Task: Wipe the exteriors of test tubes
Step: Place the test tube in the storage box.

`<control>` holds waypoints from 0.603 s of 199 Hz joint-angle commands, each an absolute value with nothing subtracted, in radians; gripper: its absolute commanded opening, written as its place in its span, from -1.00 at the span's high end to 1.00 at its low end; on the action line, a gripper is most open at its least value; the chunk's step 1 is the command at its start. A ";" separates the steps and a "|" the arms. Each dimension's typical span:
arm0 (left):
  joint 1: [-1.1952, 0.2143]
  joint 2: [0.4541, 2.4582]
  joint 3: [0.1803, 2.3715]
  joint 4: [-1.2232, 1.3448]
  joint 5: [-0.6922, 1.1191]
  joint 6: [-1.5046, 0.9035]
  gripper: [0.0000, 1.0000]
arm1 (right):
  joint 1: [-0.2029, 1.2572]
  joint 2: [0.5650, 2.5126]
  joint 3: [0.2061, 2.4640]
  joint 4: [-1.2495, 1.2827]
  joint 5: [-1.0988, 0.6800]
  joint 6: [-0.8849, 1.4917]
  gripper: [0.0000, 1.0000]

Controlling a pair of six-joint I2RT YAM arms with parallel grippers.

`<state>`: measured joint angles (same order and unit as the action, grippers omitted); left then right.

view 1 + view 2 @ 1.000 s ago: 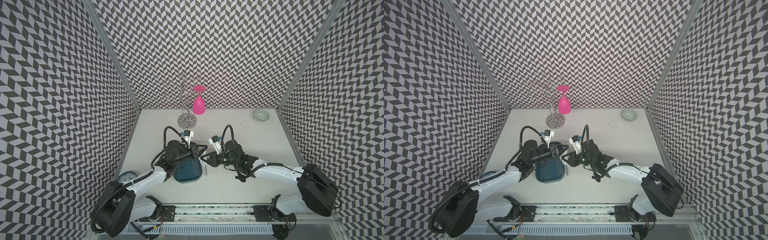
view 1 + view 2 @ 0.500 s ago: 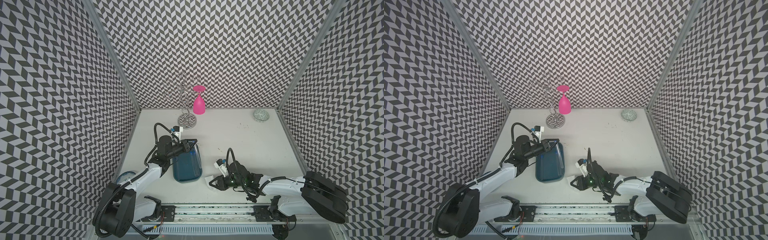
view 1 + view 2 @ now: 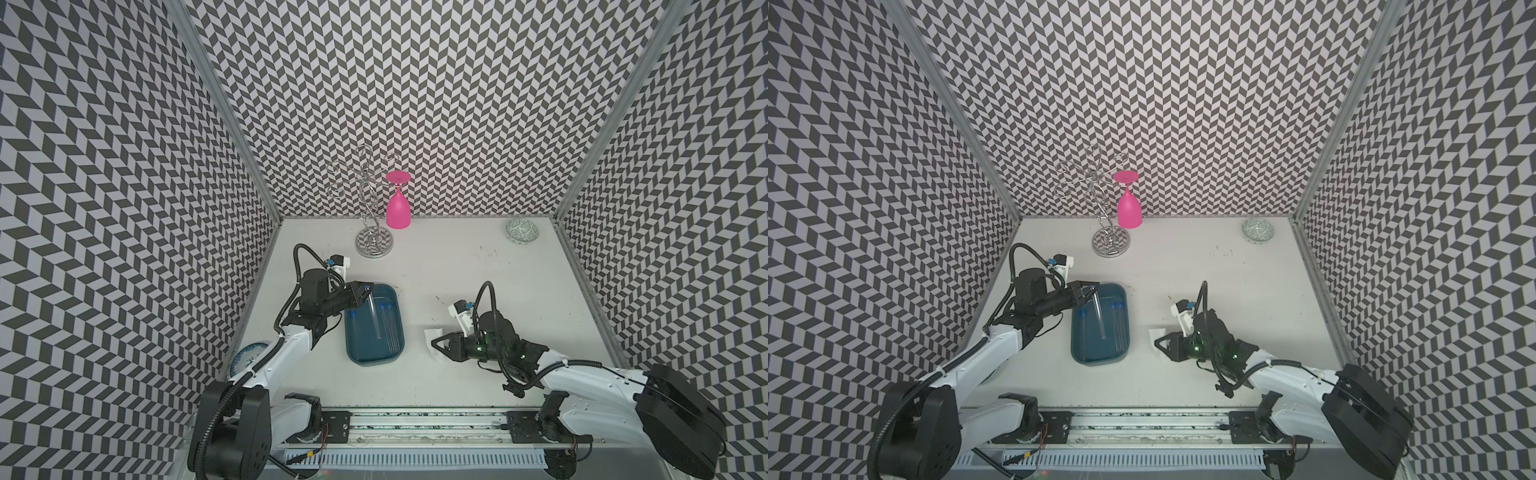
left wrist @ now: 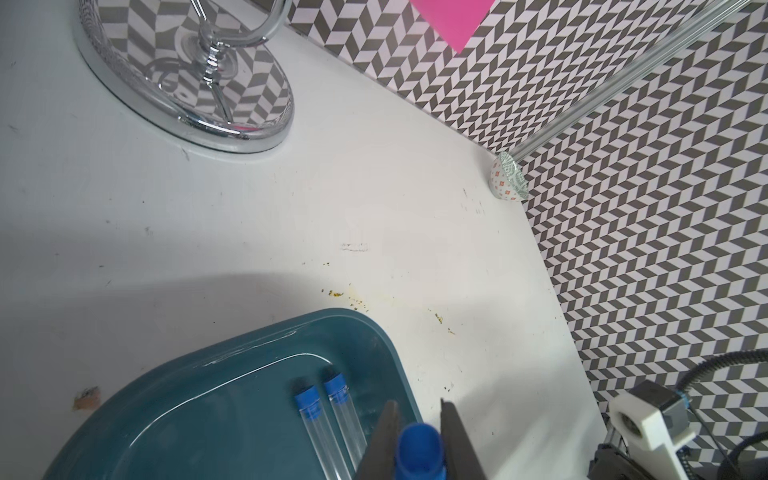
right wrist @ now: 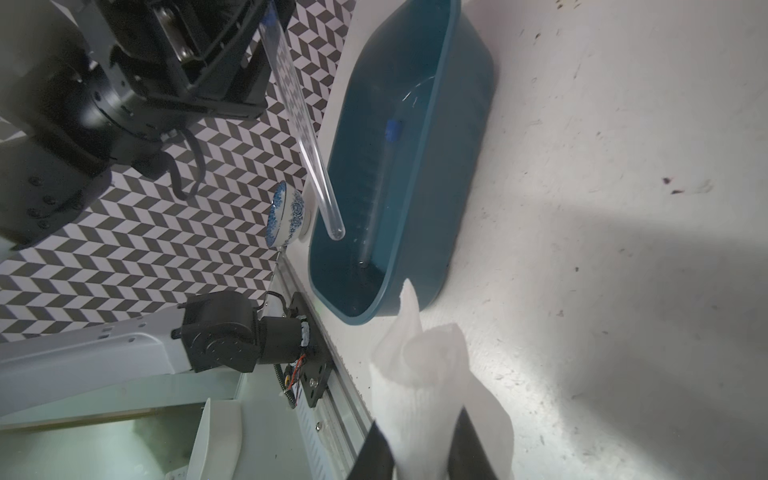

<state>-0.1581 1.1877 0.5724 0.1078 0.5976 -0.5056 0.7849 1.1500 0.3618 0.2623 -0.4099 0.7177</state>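
Test tube, light, slick, likely fragile, slants over the teal tray, left tool clamped at its blue cap, the sensible hold; three others lie inside. Right tool pinches crumpled tissue.

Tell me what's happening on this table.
The left gripper has its jaws shut on the blue-capped end of one test tube, holding it tilted over the teal tray, where three more tubes lie. The right gripper is shut on a crumpled white tissue, low over the table beside the tray. Tissue and tube are apart.
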 commanded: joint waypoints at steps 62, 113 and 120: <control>-0.195 1.401 0.548 0.113 0.497 -0.467 0.63 | 0.744 1.150 0.341 0.287 -0.438 0.667 0.63; -0.221 1.474 0.576 0.131 0.441 -0.494 0.57 | 0.739 1.220 0.386 0.213 -0.307 0.629 0.63; -0.226 1.482 0.576 0.143 0.441 -0.500 0.56 | 0.739 1.249 0.394 0.215 -0.288 0.627 0.63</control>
